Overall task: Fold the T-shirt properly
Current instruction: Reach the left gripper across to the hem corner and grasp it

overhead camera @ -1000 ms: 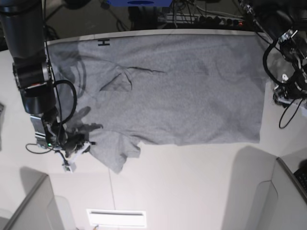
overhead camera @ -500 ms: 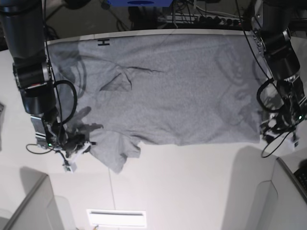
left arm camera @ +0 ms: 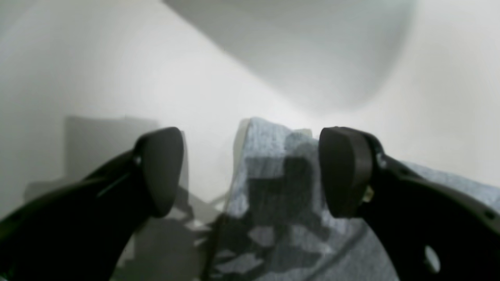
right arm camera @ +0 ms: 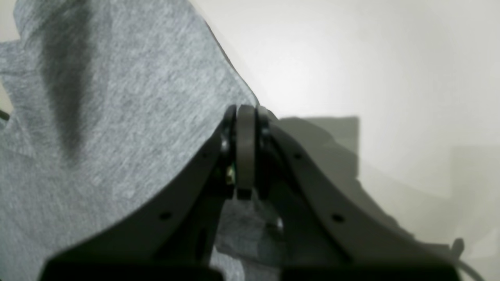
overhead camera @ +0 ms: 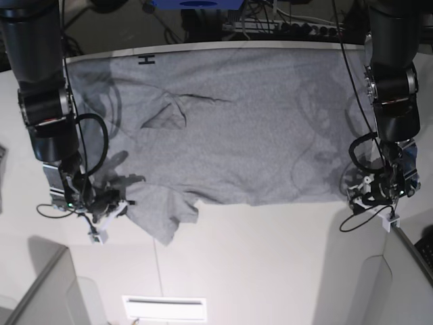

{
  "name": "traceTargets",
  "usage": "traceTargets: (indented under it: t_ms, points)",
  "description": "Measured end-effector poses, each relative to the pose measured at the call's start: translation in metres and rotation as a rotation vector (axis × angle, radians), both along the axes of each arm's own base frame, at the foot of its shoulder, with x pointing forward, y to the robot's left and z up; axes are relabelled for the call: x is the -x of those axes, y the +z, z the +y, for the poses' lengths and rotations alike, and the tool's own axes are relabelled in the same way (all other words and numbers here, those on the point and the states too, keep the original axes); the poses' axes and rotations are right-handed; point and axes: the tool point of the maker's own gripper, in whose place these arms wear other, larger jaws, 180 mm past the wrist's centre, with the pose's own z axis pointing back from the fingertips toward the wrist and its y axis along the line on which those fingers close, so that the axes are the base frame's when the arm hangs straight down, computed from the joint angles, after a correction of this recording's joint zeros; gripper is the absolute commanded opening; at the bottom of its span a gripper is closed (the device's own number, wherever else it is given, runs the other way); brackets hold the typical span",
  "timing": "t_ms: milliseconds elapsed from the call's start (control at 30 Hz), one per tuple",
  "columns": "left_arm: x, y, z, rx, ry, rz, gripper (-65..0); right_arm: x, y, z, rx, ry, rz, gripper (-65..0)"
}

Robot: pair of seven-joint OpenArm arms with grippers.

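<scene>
Having swung down, the left gripper gapes over the T-shirt hem corner; right gripper stays clamped shut at the sleeve, readying a two-handed fold.

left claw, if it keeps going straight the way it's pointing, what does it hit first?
Most likely the T-shirt: its corner lies directly ahead between the open left claw fingers, with the table past it. Depth is hard to judge.

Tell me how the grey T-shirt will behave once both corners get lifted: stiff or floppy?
Probably floppy: the T-shirt already wrinkles near the collar and its sleeve lies crumpled. It will likely sag in the middle, being wide between the right gripper and left gripper. Its thin knit looks light.
</scene>
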Motion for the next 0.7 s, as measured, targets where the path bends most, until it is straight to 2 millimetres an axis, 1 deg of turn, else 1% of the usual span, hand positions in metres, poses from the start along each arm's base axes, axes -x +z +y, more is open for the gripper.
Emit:
traceTargets:
  t_ms: [33,67,100,133,300,400,533,600,700]
  points:
    - [-0.001,-0.001,-0.003,0.002,-0.004,0.001,-14.2,0.000,0.000,0.000,0.000,0.000,0.000,-65.0]
    - [-0.002,-0.001,-0.005,0.005,-0.004,-0.007,-17.1,0.000,0.000,0.000,0.000,0.000,0.000,-65.0]
    - [-0.003,-0.002,-0.007,0.011,-0.003,-0.013,-22.2,0.000,0.000,0.000,0.000,0.000,0.000,-65.0]
    - [-0.003,-0.003,-0.009,0.015,-0.002,-0.014,-28.0,0.000,0.000,0.000,0.000,0.000,0.000,-65.0]
    - [0.002,-0.009,-0.011,0.018,-0.002,-0.022,-65.0,0.000,0.000,0.000,0.000,0.000,0.000,-65.0]
    - [0.003,-0.012,-0.015,-0.007,-0.023,-0.015,-65.0,0.000,0.000,0.000,0.000,0.000,0.000,-65.0]
    - [0.006,-0.009,-0.023,-0.039,-0.058,-0.075,-65.0,0.000,0.000,0.000,-0.001,-0.001,-0.001,-65.0]
    - [0.011,-0.008,-0.024,-0.050,-0.074,-0.073,-65.0,-0.002,0.001,0.000,-0.001,-0.003,-0.015,-65.0]
    - [0.013,-0.005,-0.027,-0.060,-0.091,-0.069,-65.0,-0.005,0.004,0.000,-0.001,-0.004,-0.037,-65.0]
